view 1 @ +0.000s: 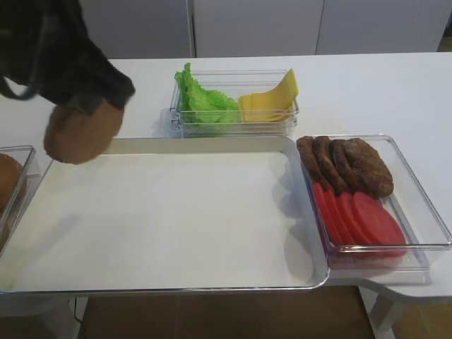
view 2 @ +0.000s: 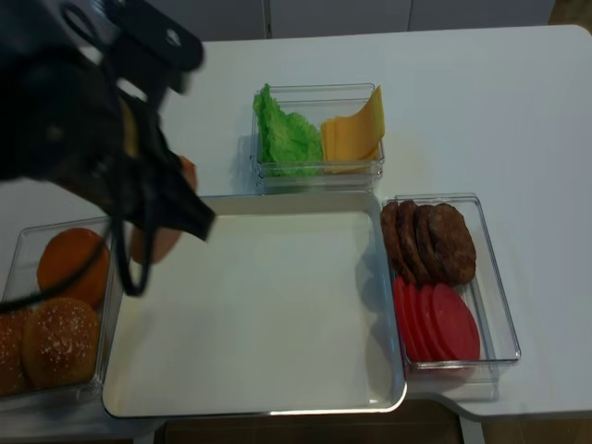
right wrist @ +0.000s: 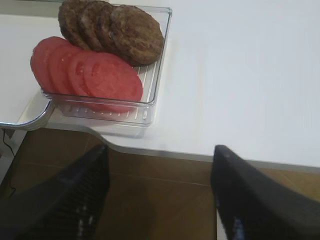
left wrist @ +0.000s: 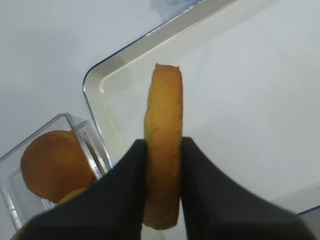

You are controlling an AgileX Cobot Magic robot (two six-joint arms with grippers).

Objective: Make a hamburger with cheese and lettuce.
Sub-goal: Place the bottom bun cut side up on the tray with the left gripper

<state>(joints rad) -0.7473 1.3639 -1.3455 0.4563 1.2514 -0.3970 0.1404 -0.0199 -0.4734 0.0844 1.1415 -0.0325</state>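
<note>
Nearest in the exterior high view, the white tray (view 1: 176, 226) sits mid-table. Over its far left corner the left gripper (view 1: 85, 116) holds the bun half (view 1: 76, 133) aloft. Behind, one clear tub holds lettuce (view 1: 201, 102) beside cheese slices (view 1: 272, 99); patties (view 1: 346, 166) and tomato slices (view 1: 360, 219) lie to the right.

From the right wrist, the right gripper (right wrist: 160, 195) hangs with fingers wide apart off the table edge, near the tomato tub.

From the left wrist, both fingers (left wrist: 122, 195) clamp the bun half on edge above the tray corner, with another bun (left wrist: 52, 165) boxed alongside.

The realsense view shows sesame buns (view 2: 55, 342) left of the tray.
</note>
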